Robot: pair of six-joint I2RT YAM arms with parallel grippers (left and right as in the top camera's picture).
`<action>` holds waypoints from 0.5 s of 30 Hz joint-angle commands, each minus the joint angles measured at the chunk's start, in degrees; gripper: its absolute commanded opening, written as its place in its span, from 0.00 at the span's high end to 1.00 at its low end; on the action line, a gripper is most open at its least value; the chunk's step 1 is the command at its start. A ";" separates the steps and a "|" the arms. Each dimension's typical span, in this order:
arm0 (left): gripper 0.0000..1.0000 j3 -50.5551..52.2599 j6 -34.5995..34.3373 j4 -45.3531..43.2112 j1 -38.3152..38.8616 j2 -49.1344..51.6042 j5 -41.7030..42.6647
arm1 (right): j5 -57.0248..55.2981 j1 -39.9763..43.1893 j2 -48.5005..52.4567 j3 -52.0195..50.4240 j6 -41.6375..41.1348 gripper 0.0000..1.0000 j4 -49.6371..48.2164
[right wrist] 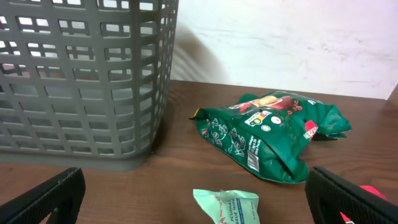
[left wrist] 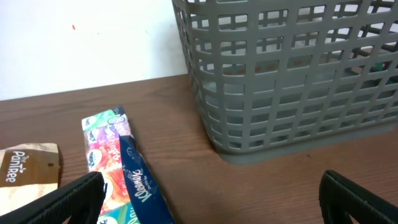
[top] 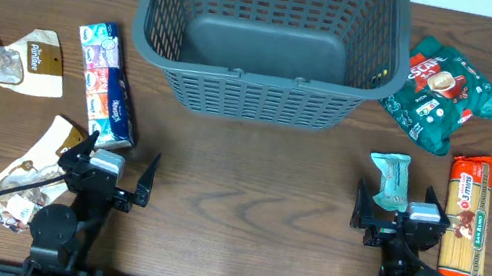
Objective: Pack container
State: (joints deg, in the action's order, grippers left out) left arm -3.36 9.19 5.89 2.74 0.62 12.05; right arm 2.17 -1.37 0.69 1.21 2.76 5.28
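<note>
The dark grey slotted basket stands empty at the back middle of the table; its wall shows in the left wrist view and the right wrist view. My left gripper is open and empty near the front left, next to a blue Kleenex pack. My right gripper is open and empty at the front right, with a pale green tissue packet lying below and ahead of its fingers on the table.
A green snack bag lies right of the basket. An orange spaghetti pack lies at the far right. Brown-and-white packets and another lie at the left.
</note>
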 commanded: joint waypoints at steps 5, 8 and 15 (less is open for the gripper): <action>0.01 1.64 -0.31 0.39 0.24 -0.44 0.39 | 0.50 -0.44 -0.37 -0.31 0.50 0.01 0.02; 0.01 1.64 -0.31 0.35 0.24 -0.44 0.39 | 0.50 -0.44 -0.35 -0.31 0.50 0.01 0.02; 0.01 1.64 -0.31 0.22 0.24 -0.44 0.39 | 1.33 -0.44 -0.35 -0.31 0.48 0.01 0.00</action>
State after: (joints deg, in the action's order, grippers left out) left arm -3.36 9.17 5.87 2.74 0.62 12.05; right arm 2.44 -1.37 0.69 1.21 2.76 5.30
